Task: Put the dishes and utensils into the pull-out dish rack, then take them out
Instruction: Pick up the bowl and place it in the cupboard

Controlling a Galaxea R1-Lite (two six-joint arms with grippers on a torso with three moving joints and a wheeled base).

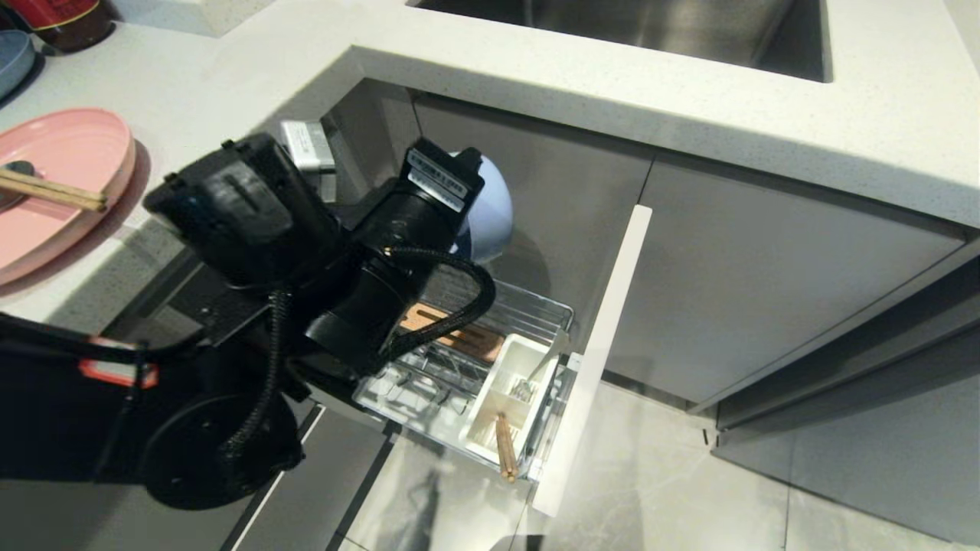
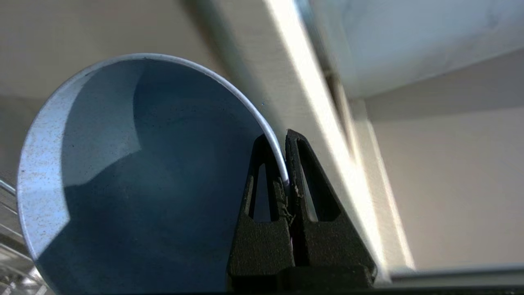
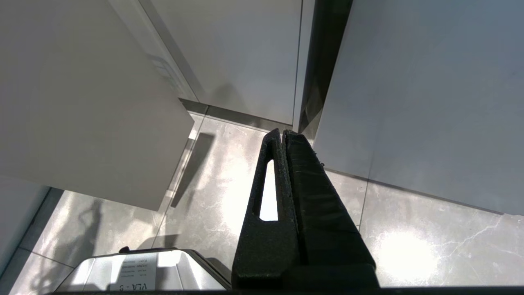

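My left gripper [image 2: 280,137] is shut on the rim of the light-blue bowl [image 2: 143,172], one finger inside and one outside. In the head view the bowl [image 1: 490,214] hangs tilted above the back of the pull-out dish rack [image 1: 536,306], with the arm's wrist hiding the fingers. The rack's white cutlery box [image 1: 509,398] has wooden sticks [image 1: 505,448] poking out of its front. The pink plate [image 1: 61,153] lies on the counter at the left with chopsticks [image 1: 53,191] across it. My right gripper [image 3: 282,133] is shut and empty, parked low over the floor.
The rack's white front panel [image 1: 597,360] stands out over the tiled floor. A brown wooden piece [image 1: 467,337] lies in the rack. The counter edge [image 1: 612,84] overhangs the cabinets, with a sink [image 1: 635,30] behind. A blue-grey plate [image 1: 11,61] and a red pot [image 1: 61,19] stand far left.
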